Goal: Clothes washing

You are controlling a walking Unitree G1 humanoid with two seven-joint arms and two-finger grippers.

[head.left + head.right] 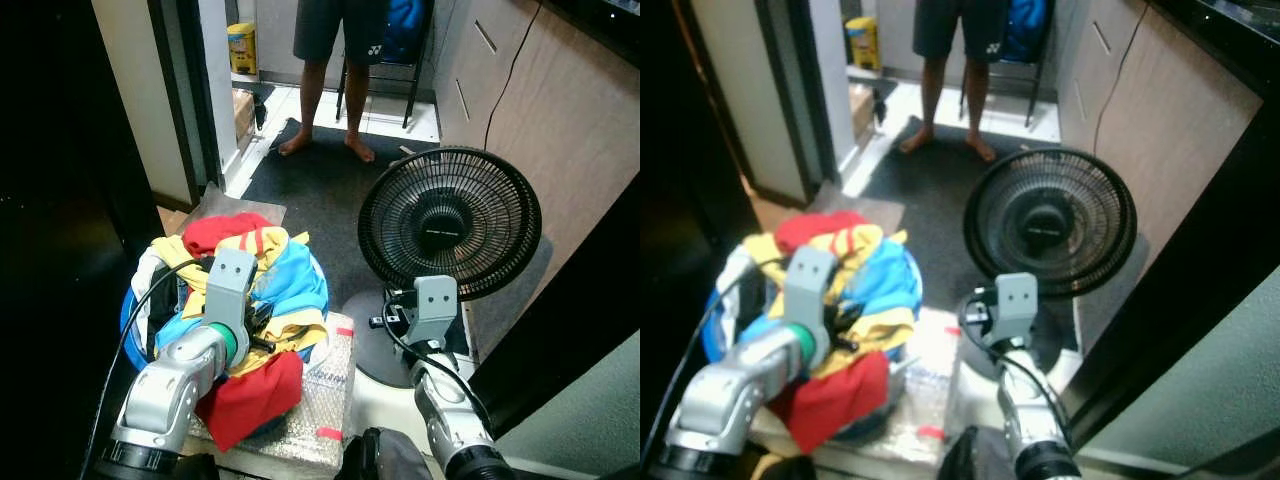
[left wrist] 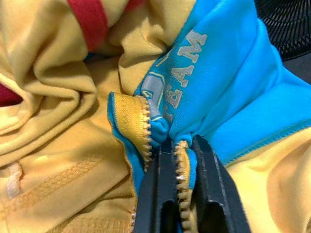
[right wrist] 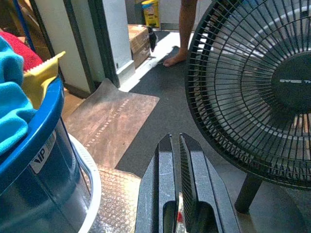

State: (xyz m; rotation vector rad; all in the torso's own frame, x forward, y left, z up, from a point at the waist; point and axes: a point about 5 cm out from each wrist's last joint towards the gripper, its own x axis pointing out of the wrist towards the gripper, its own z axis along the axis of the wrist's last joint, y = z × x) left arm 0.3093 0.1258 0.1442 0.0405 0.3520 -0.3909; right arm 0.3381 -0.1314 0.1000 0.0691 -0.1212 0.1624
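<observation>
Although the washing itself has not begun as far as can be judged, the left gripper (image 2: 177, 145) has its two black fingers pinched narrow on the zip edge of a yellow and blue jacket (image 2: 228, 92), right where the zipper teeth (image 2: 145, 133) meet the blue collar printed with "TEAM". That garment lies on top of the clothes pile (image 1: 245, 265), a heap of red, yellow and blue pieces that overfills a blue basket (image 3: 36, 138); the basket stands on a sheet of bubble wrap (image 1: 320, 400) close in front of the robot, with a red cloth (image 1: 250, 395) hanging over its near side. The right gripper (image 3: 176, 145) is idle just beside the basket, its fingers drawn nearly together with nothing between them, pointing straight ahead in front of a black fan (image 1: 450, 222). Further off lie a dark floor mat (image 1: 320, 185) and a doorway, and a person (image 1: 335, 60) stands barefoot on the mat. No washing machine is in sight, so nearly everything is left: lifting out each garment, loading, and starting the wash.
</observation>
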